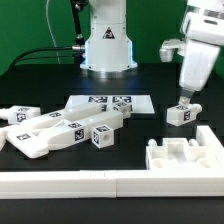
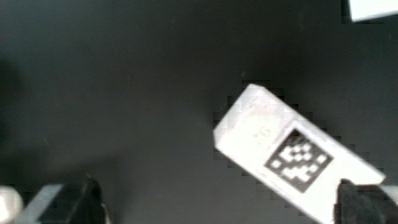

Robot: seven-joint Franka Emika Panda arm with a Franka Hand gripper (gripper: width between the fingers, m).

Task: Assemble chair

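Note:
A small white chair part with a square tag point(image 1: 179, 114) lies on the black table at the exterior view's right. My gripper point(image 1: 185, 97) hangs just above it, open and empty. In the wrist view the same tagged part point(image 2: 281, 140) lies slanted below the gripper point(image 2: 224, 208), with one end near one dark finger point(image 2: 370, 205); the other finger point(image 2: 79, 205) stands well apart from it. The slotted seat block point(image 1: 190, 156) sits at the front right. Several tagged legs and bars point(image 1: 55, 130) lie in a heap at the left.
The marker board point(image 1: 88, 102) lies flat in the middle, in front of the robot base point(image 1: 108, 45). A long plain white border rail point(image 1: 90, 184) runs along the front edge. Cables trail at the back left.

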